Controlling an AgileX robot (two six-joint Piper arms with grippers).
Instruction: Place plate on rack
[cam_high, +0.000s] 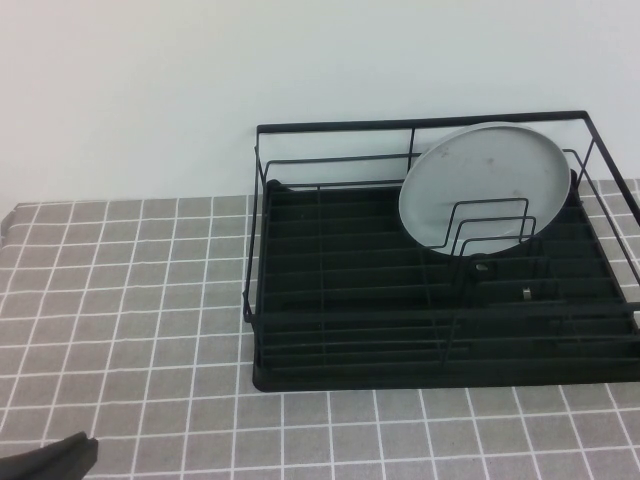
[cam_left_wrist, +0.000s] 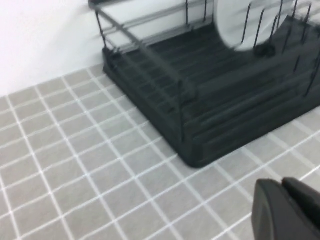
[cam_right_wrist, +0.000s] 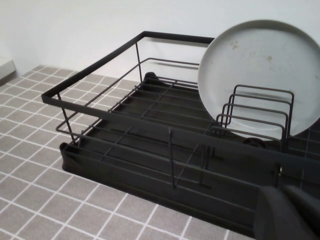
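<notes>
Pale grey-blue and glossy, the large round ceramic plate (cam_high: 487, 182) stands on edge in the large rectangular black wire dish rack (cam_high: 300, 375), leaning back toward the tall top rail on the far side, with the looped upright wire dividers (cam_high: 490, 225) crossing in front of its lower half. It sits in the rack's far right part, its face turned toward the robot and tilted upward.

The left gripper (cam_left_wrist: 289, 210) hangs well above the grey tiled tablecloth (cam_high: 130, 300) near the rack's near left corner, its dark fingers pressed together and holding nothing. The right gripper (cam_right_wrist: 290, 215) is out of the high view; from its own wrist camera it sits in front of the rack on the near side, fingers likewise together and empty, looking across the wires at the plate.

From either gripper the plate lies ahead and away, beyond the rack's near rail. The right arm appears the nearer, since the plate stands on the rack's right side. The placing looks complete, so any coming move is likely a retreat clear of the wires.
</notes>
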